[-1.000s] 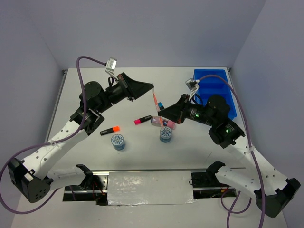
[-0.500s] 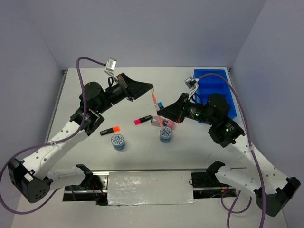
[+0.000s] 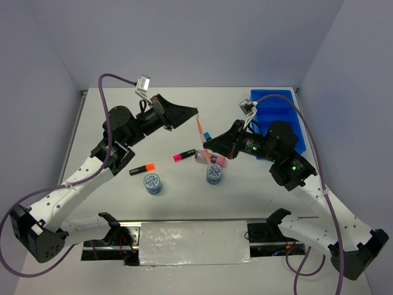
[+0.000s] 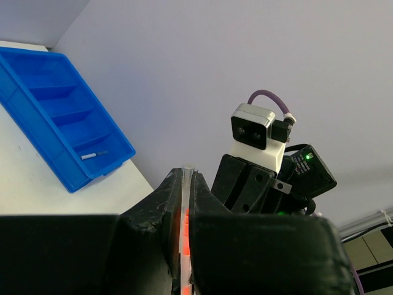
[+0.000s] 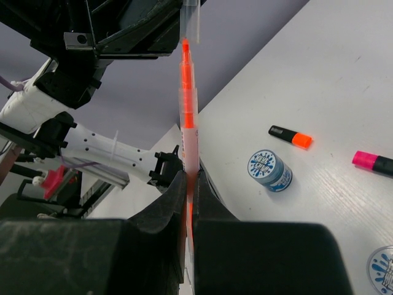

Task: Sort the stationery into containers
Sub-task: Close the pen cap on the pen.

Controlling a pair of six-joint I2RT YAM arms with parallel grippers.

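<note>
Looking down from the top camera, I see one slim orange pen (image 3: 199,129) held in the air, well left of the blue tray (image 3: 273,101). The left gripper (image 3: 197,115) has its jaws pressed together on the pen's clear upper end. The right gripper (image 3: 205,142) pinches the pen's middle just as tightly. The pen's barrel is translucent plastic with orange showing through.

The tray is glossy moulded plastic, rectangular, split by cross walls into several compartments. My left wrist camera shows one thin pen (image 4: 93,155) lying in an end compartment.

The table (image 3: 258,203) is matte white, boxed in by plain pale lilac walls (image 3: 202,43).

Left of the tray I count three black stubby markers: the orange-capped highlighter (image 3: 142,168), the pink-capped highlighter (image 3: 184,155) and the blue-capped highlighter (image 3: 207,136), partly hidden behind the right gripper. I also count two round blue tubs with blue-white patterned lids (image 3: 152,183) (image 3: 214,174) and one pink patterned tube (image 3: 210,158).
</note>
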